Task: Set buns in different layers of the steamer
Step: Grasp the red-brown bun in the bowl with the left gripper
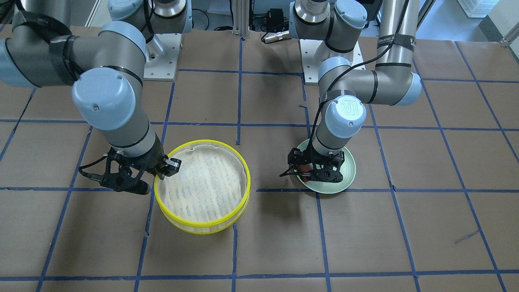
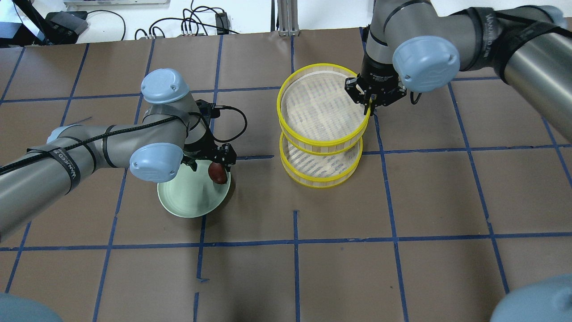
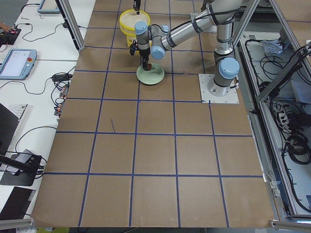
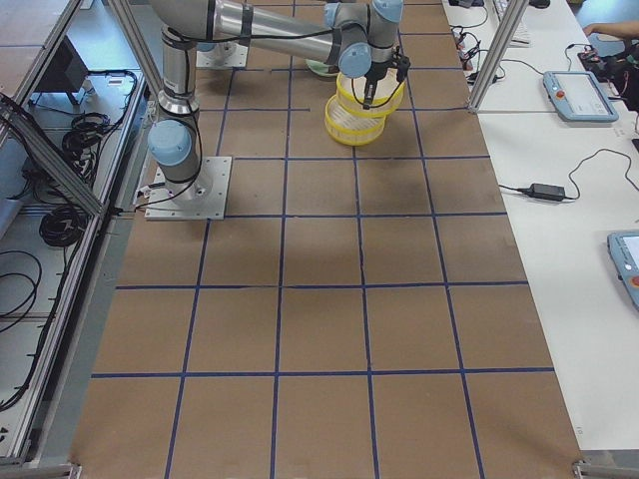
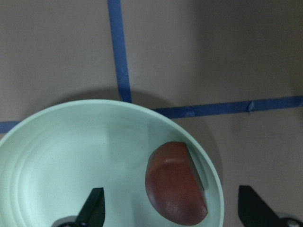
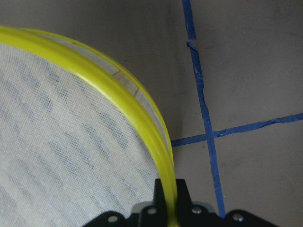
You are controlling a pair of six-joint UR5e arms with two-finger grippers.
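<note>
The upper layer of steamer [image 2: 319,107] hangs raised over the table [image 2: 402,201], its white cloth lining bare. The right end effector [image 2: 369,103] is clamped narrow on its yellow rim. The wrist view shows both fingers [image 6: 182,196] pinching that rim from inside and outside.

The lower layer of steamer [image 2: 321,184] sits flat on the table beneath it. In the overhead view it lies partly under the raised one and shifted toward the robot. A pale patch [image 2: 329,167] on its cloth may be the white bun, though white on white it is hard to tell.

The pale green plate [image 2: 187,201] lies well apart from the steamer on the robot's left. The reddish-brown bun [image 2: 217,172] rests in it, close against the rim on the side nearest the steamer. The left end effector [image 2: 213,162] hangs low over the plate, spread wide. Its two fingers [image 5: 94,210] straddle the bun, and neither one touches it.

The table is covered in brown paper, marked into squares by blue tape [image 2: 295,241]. Both arm bases stand on pale mounting plates [image 1: 162,56]. Black cables [image 2: 196,22] trail along the far edge. A white bench along the side facing the robot carries two teach pendants.
</note>
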